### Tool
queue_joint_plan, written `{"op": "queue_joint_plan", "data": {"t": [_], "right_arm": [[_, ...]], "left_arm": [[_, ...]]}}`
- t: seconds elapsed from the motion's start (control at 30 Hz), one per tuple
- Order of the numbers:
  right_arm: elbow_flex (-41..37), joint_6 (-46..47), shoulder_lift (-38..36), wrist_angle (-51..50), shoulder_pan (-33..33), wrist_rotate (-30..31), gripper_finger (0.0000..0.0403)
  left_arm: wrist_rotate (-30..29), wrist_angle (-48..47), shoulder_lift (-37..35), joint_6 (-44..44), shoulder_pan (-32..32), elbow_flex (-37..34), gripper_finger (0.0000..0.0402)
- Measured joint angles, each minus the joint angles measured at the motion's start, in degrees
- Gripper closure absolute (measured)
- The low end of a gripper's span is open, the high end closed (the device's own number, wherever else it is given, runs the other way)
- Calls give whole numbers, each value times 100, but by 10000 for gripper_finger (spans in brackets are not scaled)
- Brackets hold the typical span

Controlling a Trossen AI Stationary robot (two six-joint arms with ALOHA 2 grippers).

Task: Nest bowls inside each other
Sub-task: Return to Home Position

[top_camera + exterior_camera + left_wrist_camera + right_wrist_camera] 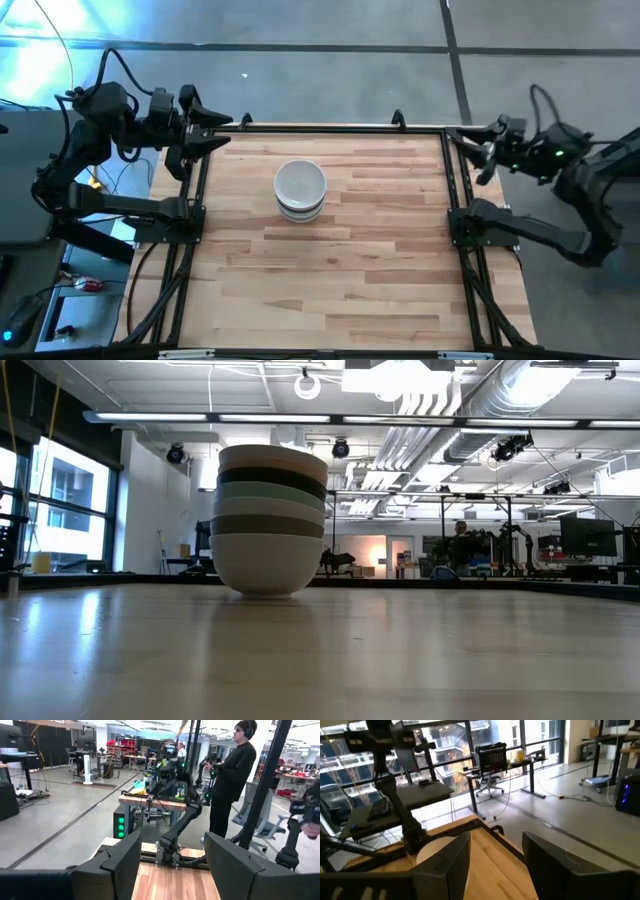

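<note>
Seven bowls [268,530], seemingly, nested together

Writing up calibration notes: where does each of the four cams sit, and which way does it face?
High: above the table, straight down; bowl stack, left gripper and right gripper by two table corners.
Low: table-top height, level into the room; bowl stack, no arm.
Left wrist: past its open fingers to the right arm and a person.
Right wrist: past its open fingers to the left arm and windows.
Shared: high and low both show the bowl stack.
</note>
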Motion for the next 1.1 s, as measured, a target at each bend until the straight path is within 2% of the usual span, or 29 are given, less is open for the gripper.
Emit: {"op": "queue_joint_plan", "data": {"t": [0.17,0.27,0.53,0.87,1.1], "right_arm": [[-980,150,-487,655,0,-3,231],[-1471,190,-690,1019,0,-2,231],[-2618,543,-1140,1692,-1,-23,231],[-3818,839,-1649,2221,0,-87,231],[-4698,408,-1881,3666,2,-120,231]], "left_arm": [[5,20,17,2,0,-16,195],[13,134,-11,7,0,-279,195],[-27,1143,-412,-186,15,-1762,195],[-29,2033,-1186,-649,345,-3349,195],[-49,3224,-1594,-504,468,-4392,195]]}}
